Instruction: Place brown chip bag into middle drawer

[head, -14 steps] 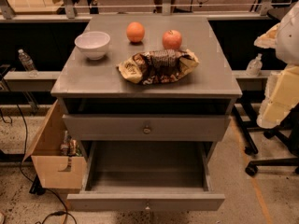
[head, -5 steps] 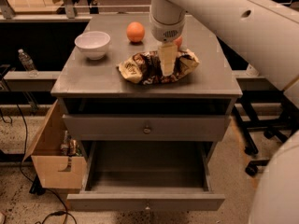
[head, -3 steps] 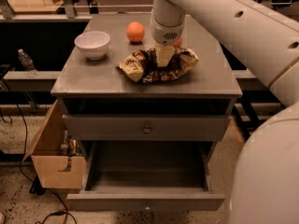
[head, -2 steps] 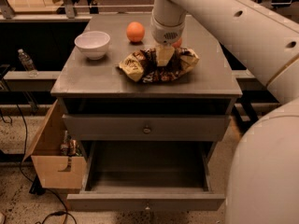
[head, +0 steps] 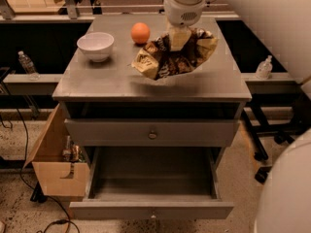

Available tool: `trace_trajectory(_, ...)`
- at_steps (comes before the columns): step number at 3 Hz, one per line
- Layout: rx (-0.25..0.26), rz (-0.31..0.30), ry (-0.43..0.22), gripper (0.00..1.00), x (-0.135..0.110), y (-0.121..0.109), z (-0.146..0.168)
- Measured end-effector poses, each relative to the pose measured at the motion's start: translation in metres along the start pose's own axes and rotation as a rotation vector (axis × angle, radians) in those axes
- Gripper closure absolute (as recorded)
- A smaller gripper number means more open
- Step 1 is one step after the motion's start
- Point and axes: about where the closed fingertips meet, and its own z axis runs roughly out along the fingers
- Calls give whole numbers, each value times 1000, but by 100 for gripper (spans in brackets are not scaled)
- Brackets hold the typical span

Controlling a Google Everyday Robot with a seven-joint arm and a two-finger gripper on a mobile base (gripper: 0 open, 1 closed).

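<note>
Above the grey tabletop (head: 107, 76), my pincer (head: 179, 38) is clamped on the crinkled foil chip bag (head: 163, 62). Its middle is dark brown, its ends tan-yellow.

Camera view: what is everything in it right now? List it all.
cabinet: one, grey, centre
open drawer: one, grey, pulled out at the cabinet's bottom
brown chip bag: one, dark brown and tan, held just above the cabinet top
white bowl: one, white, cabinet top, left
orange: one, orange, cabinet top, behind the bag
cardboard box: one, brown, floor left of cabinet
water bottle: one, clear, ledge far left
small bottle: one, pale, ledge right
hand: one, tan, shut on the bag's top
arm: one, white, from above
</note>
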Motion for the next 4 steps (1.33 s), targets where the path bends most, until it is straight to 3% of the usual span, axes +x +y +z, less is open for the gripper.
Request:
trace_trajectory(1,8,-34,-17,100,2,10,-40)
trace_trajectory(3,-123,-59,-95,100,-10,65,-62)
trace_trajectory(4,-156,-7,-113,100,-14,97,-64)
